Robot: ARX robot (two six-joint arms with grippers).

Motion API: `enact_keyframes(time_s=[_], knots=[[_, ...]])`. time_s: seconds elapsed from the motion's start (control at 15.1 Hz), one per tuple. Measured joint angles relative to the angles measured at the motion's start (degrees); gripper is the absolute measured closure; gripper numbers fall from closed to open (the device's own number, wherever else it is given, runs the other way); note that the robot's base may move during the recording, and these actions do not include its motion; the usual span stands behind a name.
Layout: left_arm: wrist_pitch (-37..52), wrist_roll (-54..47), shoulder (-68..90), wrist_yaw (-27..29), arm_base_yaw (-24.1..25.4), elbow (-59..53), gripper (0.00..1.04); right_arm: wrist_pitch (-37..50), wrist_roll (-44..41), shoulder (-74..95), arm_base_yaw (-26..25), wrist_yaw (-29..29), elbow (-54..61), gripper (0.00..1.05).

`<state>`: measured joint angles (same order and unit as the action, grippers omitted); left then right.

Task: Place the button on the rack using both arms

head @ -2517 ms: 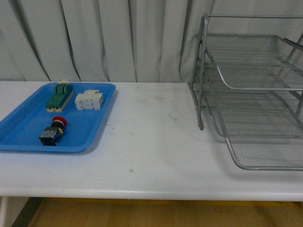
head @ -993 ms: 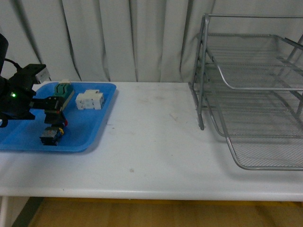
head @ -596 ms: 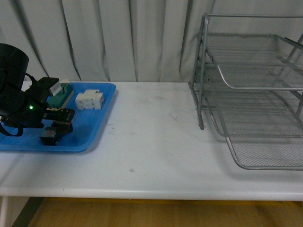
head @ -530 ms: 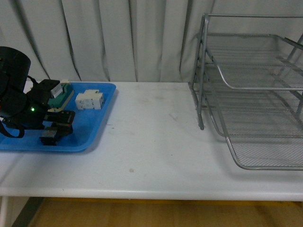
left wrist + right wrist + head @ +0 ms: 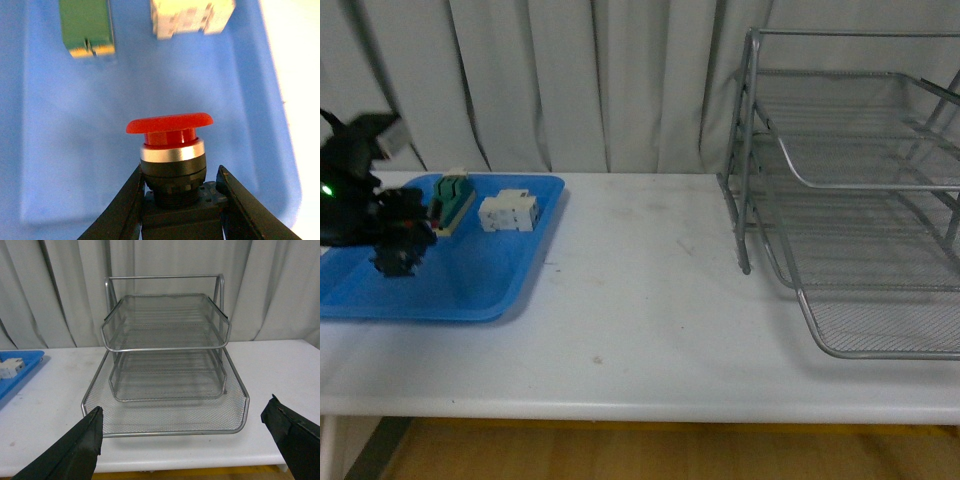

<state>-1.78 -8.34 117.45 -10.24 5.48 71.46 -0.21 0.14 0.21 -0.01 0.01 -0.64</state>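
Observation:
My left gripper is shut on the button, its black fingers pressing both sides of the dark body below the silver ring and red cap. In the front view the left gripper hangs blurred over the blue tray at far left, the button a dark blur in it. The rack stands at the right of the table, silver wire mesh in three tiers. My right gripper is open, fingers spread wide in front of the rack, nothing between them. The right arm does not show in the front view.
A green switch block and a white block lie at the back of the blue tray; both show beyond the button, the green block and the white block. White table spans between tray and rack. Grey curtains hang behind.
The left arm came in over the blue tray, lowered onto the button, shut on it and has lifted it off the tray floor, moving left. The rack and blocks have not moved.

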Motion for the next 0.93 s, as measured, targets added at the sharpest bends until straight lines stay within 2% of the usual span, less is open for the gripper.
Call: enact_keyframes(time_s=[0.13,0.2,0.4,0.93], knots=[[5.1,-1.5,-15.5,-1.2,2.6,-10.8,0.69,0.0,0.0,0.0,0.0,0.0,0.0,0.06],[8.3,-4.5,-22.6,0.2,4.5,-16.9,0.69,0.0,0.0,0.0,0.0,0.0,0.0,0.06],[5.6,-12.0,-44.5,-3.2,10.3,-35.4,0.69,0.0,0.0,0.0,0.0,0.0,0.0,0.06],[6.3,-14.1,-45.5,-4.0,9.9,-35.1,0.69,-0.1,0.0,0.0,0.0,0.0,0.0,0.06]])
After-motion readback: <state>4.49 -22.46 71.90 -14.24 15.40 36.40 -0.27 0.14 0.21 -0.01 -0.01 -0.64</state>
